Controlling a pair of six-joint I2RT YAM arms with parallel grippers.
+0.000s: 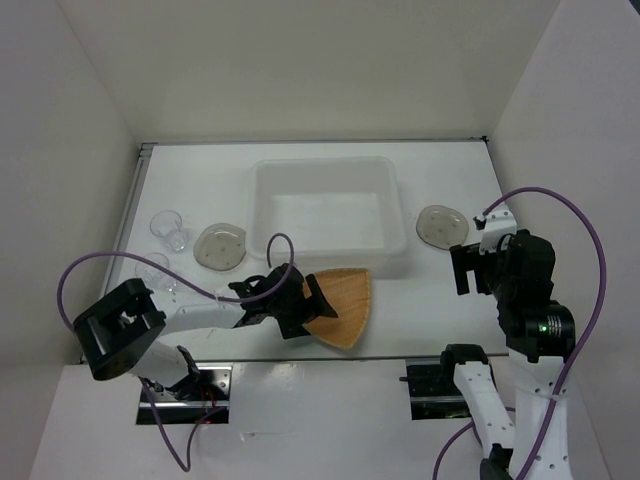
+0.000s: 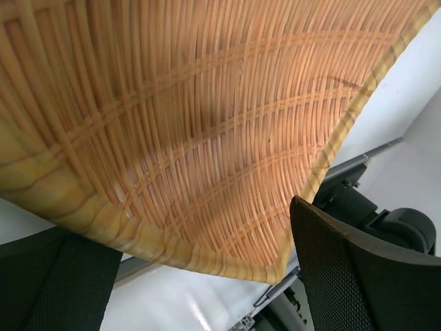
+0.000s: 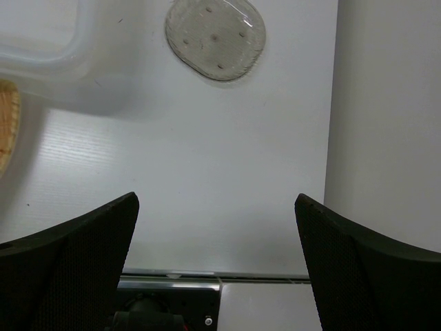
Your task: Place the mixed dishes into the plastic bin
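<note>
About to grip the orange-tan woven triangular plate (image 1: 343, 305) by its left rim, our left gripper (image 1: 303, 303) is open around it just before the empty translucent white plastic bin (image 1: 328, 213) | we judge it light, stiff, rough-ribbed, rim best | right gripper (image 3: 215, 258) parted, idle.

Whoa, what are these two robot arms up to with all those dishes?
They're clearing dishes into the plastic bin, which looks empty so far. The left gripper is open around the woven orange-tan plate's edge, just in front of the bin. The right gripper is open and holds nothing, sitting near a greyish saucer right of the bin. Another saucer and two clear cups wait on the table to the left.
</note>
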